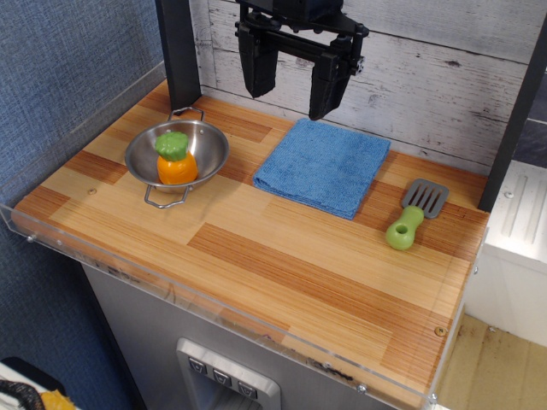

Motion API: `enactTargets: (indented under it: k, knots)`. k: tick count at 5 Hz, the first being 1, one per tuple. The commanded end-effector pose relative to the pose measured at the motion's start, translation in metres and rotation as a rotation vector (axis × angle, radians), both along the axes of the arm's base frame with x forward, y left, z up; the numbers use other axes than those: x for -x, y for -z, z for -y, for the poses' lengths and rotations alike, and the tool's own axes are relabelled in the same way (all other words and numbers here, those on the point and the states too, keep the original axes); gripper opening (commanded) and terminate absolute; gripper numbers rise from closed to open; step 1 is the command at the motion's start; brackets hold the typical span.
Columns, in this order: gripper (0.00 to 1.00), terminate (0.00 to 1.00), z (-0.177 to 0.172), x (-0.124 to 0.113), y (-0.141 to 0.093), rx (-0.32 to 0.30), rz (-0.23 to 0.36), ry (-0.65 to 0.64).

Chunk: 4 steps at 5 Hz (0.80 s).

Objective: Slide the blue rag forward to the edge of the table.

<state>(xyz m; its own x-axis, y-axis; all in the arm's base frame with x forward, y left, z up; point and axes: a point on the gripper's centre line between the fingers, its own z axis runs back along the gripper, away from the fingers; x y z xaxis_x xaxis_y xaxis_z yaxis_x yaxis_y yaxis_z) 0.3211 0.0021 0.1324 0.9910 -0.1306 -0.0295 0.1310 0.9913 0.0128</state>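
The blue rag (324, 165) lies flat on the wooden table (282, 273), toward the back and right of centre, one edge running along the back wall. My gripper (292, 88) hangs open above the rag's far left corner, its two black fingers (258, 64) spread wide with nothing between them. It is clear of the cloth. The table's near edge carries a clear acrylic rim (222, 312).
A steel bowl (177, 154) holding an orange toy with a green top (176, 160) stands left of the rag. A green-handled grey spatula (415, 213) lies to the rag's right. A black post (181, 51) rises at the back left. A white plank wall is behind.
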Motion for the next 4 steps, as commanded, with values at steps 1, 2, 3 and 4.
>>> enactTargets:
  k: [1,2,3,4]
  knots:
    - [1.00,0.00,0.000,0.000,0.000,0.000,0.000,0.000]
    - [1.00,0.00,-0.008,-0.012,0.016,0.008,-0.047,-0.034]
    - [1.00,0.00,-0.017,-0.028,0.038,0.015,-0.082,-0.074]
    - [1.00,0.00,-0.023,-0.035,0.053,0.000,-0.034,-0.123]
